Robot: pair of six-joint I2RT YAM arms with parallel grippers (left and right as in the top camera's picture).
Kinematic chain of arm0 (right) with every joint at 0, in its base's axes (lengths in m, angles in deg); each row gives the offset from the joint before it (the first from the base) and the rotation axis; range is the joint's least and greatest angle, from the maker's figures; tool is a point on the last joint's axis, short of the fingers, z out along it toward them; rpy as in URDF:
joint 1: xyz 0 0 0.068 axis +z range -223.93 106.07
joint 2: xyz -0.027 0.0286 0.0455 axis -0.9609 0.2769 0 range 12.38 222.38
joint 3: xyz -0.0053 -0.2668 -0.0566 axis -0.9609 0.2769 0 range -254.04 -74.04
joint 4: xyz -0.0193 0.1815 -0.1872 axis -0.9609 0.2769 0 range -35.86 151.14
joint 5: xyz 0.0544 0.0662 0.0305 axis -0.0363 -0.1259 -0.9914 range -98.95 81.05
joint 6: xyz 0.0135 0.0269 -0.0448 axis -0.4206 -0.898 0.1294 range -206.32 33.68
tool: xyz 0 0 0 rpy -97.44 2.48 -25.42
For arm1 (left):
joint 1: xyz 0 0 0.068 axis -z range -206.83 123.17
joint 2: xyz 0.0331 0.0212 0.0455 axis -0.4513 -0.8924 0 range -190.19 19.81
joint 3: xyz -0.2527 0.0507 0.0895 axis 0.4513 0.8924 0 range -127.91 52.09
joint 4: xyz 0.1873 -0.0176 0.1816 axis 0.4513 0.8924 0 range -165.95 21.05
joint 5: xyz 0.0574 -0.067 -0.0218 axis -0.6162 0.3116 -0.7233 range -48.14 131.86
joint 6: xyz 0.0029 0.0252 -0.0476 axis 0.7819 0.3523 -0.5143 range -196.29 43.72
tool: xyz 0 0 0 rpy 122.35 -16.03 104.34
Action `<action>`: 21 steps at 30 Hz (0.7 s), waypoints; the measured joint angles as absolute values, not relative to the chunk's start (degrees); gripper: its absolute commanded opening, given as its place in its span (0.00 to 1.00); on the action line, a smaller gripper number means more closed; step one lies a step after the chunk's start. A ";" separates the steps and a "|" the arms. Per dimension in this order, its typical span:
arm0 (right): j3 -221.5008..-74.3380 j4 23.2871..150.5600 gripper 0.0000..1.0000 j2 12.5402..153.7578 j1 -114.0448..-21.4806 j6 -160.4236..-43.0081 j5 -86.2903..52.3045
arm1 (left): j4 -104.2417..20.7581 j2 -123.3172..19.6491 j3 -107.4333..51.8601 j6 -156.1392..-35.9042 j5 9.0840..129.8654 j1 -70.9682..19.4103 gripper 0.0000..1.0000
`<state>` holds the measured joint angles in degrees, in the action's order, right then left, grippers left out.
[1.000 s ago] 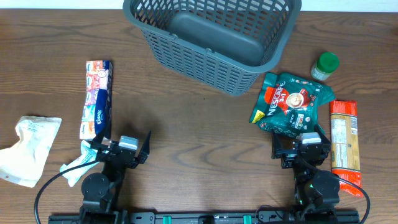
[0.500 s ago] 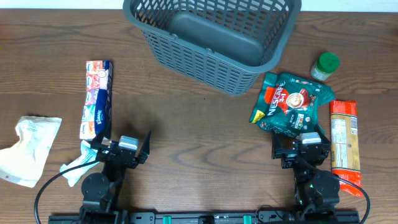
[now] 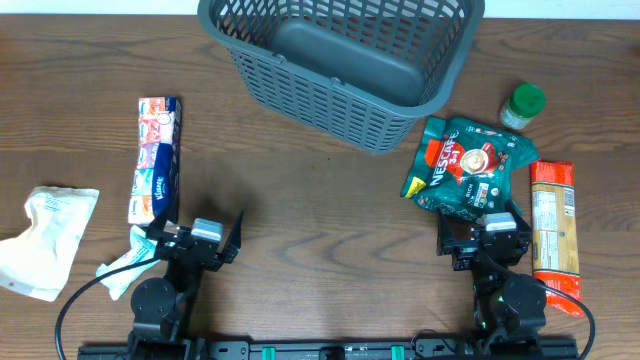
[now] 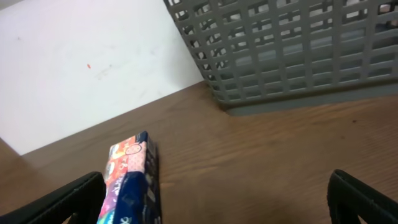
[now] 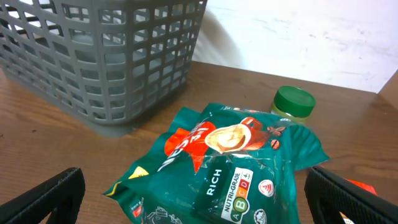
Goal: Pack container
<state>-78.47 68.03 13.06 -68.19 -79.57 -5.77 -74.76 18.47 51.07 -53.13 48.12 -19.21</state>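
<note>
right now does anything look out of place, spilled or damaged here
Nothing spilled or broken. The container sits upright but turned askew on the table, and the green coffee bag lies crumpled.

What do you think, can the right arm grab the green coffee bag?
Probably yes. The green coffee bag lies flat just ahead of the right gripper, which is open, and nothing sits between them.

Dark brown wood-grain table (image 3: 320,215); plain white wall (image 4: 93,68) behind far edge; even, soft light.
</note>
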 measured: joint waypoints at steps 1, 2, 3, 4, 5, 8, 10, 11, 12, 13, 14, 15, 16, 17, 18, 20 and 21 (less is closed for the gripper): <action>-78.47 68.03 0.99 13.06 -68.19 -79.57 -5.77 | -74.78 18.47 51.07 -54.15 48.45 -19.21 0.99; -78.47 68.01 0.99 13.06 -68.19 -79.57 -5.79 | -74.80 18.47 51.07 -55.03 48.65 -19.21 0.98; -78.47 68.03 0.99 13.06 -68.19 -79.57 -5.81 | -74.84 18.47 51.07 -56.34 48.86 -19.21 0.99; -78.47 68.03 0.99 13.06 -68.19 -79.62 -6.01 | -74.89 18.47 51.07 -58.81 49.06 -19.21 0.99; -78.47 68.05 0.99 13.06 -68.19 -79.88 -6.23 | -74.98 18.47 51.07 -60.80 49.21 -19.21 0.99; -78.47 68.05 0.99 13.06 -68.19 -81.43 -6.71 | -75.06 18.47 51.07 -66.50 49.45 -19.21 0.99; -78.47 68.05 0.99 13.06 -68.19 -83.86 -6.97 | -75.08 18.47 51.07 -70.61 49.63 -19.21 0.99; -78.47 68.05 0.99 13.06 -68.19 -85.21 -7.06 | -75.08 18.47 51.07 -72.54 49.67 -19.21 0.99; -78.47 68.05 0.99 13.06 -68.19 -87.36 -7.15 | -75.06 18.47 51.07 -74.57 49.76 -19.21 0.99; -78.47 68.05 0.99 13.06 -68.19 -87.90 -7.17 | -75.08 18.47 51.07 -76.23 49.87 -19.21 0.99; -78.47 68.05 0.99 13.06 -68.19 -89.91 -7.26 | -75.08 18.47 51.07 -77.87 49.93 -19.21 0.99; -78.47 68.05 0.99 13.06 -68.19 -91.18 -7.30 | -75.08 18.47 51.07 -78.92 50.02 -19.21 0.98; -78.47 68.05 0.99 13.06 -68.19 -92.91 -7.34 | -75.08 18.47 51.07 -79.77 50.07 -19.21 0.99; -78.47 68.05 0.99 13.06 -68.19 -94.11 -7.43 | -75.08 18.47 51.07 -80.60 50.07 -19.21 0.99; -78.47 68.05 0.99 13.06 -68.19 -95.44 -7.56 | -75.08 18.47 51.07 -81.13 50.07 -19.21 0.99; -78.47 68.05 0.99 13.06 -68.19 -97.74 -8.06 | -75.08 18.47 51.07 -82.18 50.09 -19.21 0.99; -78.47 68.07 0.99 13.06 -68.19 -98.55 -8.48 | -75.08 18.47 51.07 -82.61 50.09 -19.21 0.99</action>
<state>-78.47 68.07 13.06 -68.19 -98.55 -8.48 -75.08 18.47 51.07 -82.61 50.09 -19.21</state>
